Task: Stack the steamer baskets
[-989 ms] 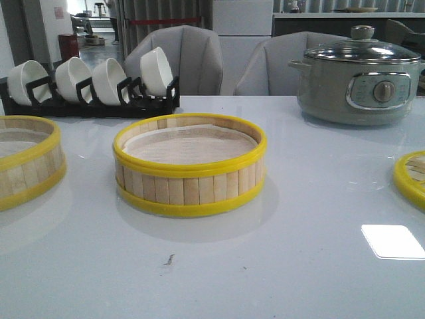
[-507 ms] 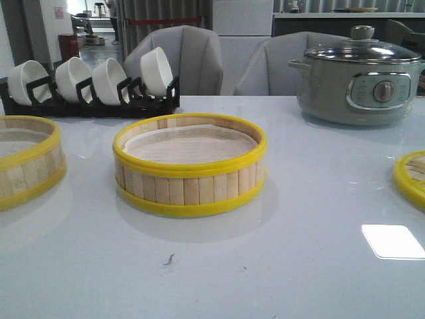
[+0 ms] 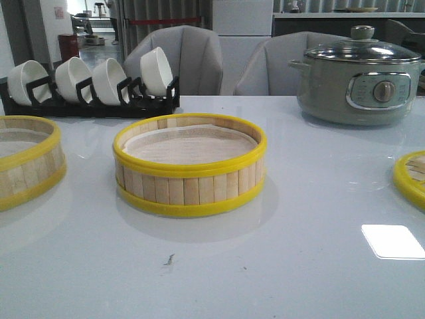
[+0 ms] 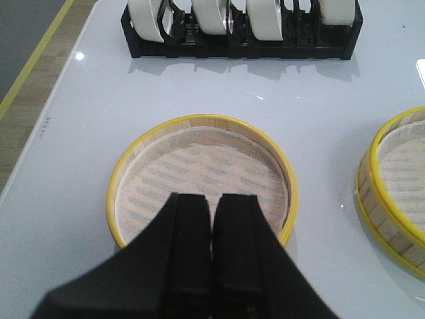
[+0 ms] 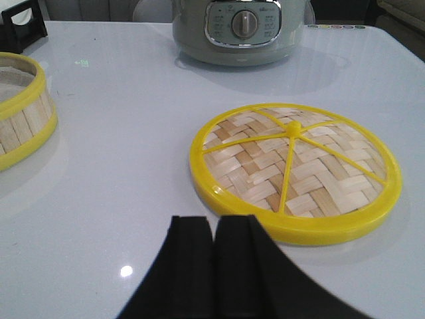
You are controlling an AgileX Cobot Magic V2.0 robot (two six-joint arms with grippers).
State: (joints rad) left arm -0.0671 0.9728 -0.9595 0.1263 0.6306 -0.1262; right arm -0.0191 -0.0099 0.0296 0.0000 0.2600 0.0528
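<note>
Both grippers' jaws closed, empty: left gripper [image 4: 212, 219] over left basket [image 4: 201, 178], right gripper [image 5: 214, 249] near lid [image 5: 295, 169] at right. Centre basket [image 3: 190, 164] mid-surface. Far: bowl rack [image 3: 89, 83] left, pot [image 3: 358, 76] right.

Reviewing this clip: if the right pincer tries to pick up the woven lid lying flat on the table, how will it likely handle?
The woven lid probably feels light and fairly stiff: thin bamboo weave in a moulded yellow rim. Lying flat on the glossy table, it may slide rather than tip if nudged. Its low rim offers little edge, so the right pincer, shown closed, may find the small centre knob awkward.
</note>
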